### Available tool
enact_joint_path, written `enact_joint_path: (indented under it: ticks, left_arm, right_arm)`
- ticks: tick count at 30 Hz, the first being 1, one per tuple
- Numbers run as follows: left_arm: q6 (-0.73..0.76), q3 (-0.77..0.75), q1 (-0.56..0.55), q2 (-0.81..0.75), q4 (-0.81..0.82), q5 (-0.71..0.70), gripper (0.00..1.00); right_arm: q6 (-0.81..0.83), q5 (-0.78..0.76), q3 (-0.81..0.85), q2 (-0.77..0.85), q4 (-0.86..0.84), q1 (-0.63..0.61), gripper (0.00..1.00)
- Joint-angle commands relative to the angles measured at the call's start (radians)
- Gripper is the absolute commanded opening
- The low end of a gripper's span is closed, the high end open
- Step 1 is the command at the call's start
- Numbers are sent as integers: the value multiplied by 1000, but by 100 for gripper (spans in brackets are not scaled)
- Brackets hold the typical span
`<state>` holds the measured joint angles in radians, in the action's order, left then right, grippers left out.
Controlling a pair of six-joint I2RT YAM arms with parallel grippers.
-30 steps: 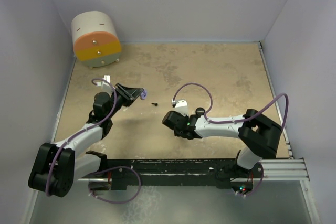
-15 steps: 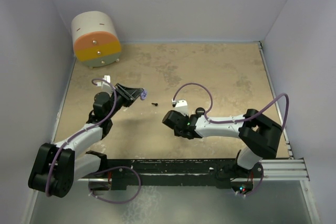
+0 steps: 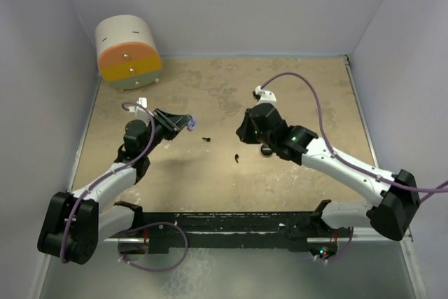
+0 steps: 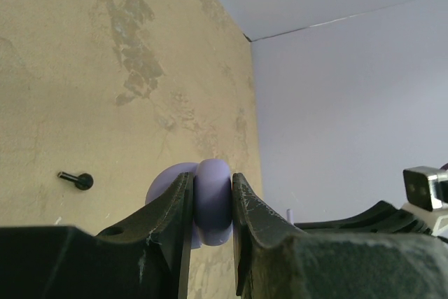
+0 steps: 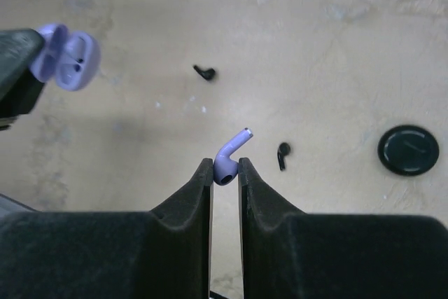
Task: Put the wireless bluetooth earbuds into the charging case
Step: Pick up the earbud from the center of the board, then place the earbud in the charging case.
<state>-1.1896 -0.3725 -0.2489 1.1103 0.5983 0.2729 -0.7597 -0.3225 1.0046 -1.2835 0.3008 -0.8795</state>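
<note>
My left gripper (image 3: 187, 125) is shut on the open lavender charging case (image 4: 211, 199) and holds it above the table at centre left. The case also shows in the right wrist view (image 5: 67, 66), with its lid up and two sockets visible. My right gripper (image 5: 225, 164) is shut on a lavender earbud (image 5: 228, 161), stem pointing up and right, held above the table. In the top view this gripper (image 3: 245, 131) is to the right of the case. Two black earbuds (image 5: 204, 72) (image 5: 282, 155) lie on the table between the arms. The second lavender earbud is not visible.
A black round disc (image 5: 408, 150) lies on the table beside my right gripper. A white and orange cylinder (image 3: 128, 52) lies at the back left corner. Walls close the table on three sides.
My right arm has risen and swung toward the table's middle, uncovering a black earbud on the table. My left arm has stayed put with the case.
</note>
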Motion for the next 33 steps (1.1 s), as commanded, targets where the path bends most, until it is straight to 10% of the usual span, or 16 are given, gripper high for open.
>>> enact_joint_path:
  ticks: [1, 17, 33]
  left_arm:
    - [0, -75, 10, -22, 26, 2, 0]
    - [-36, -162, 8, 97, 136, 114, 0]
    - [-21, -123, 8, 128, 193, 161, 0]
  right_arm:
    - [116, 182, 113, 31, -23, 88, 0]
    - [138, 822, 383, -140, -94, 292, 0]
    - [73, 1201, 322, -232, -205, 391, 0]
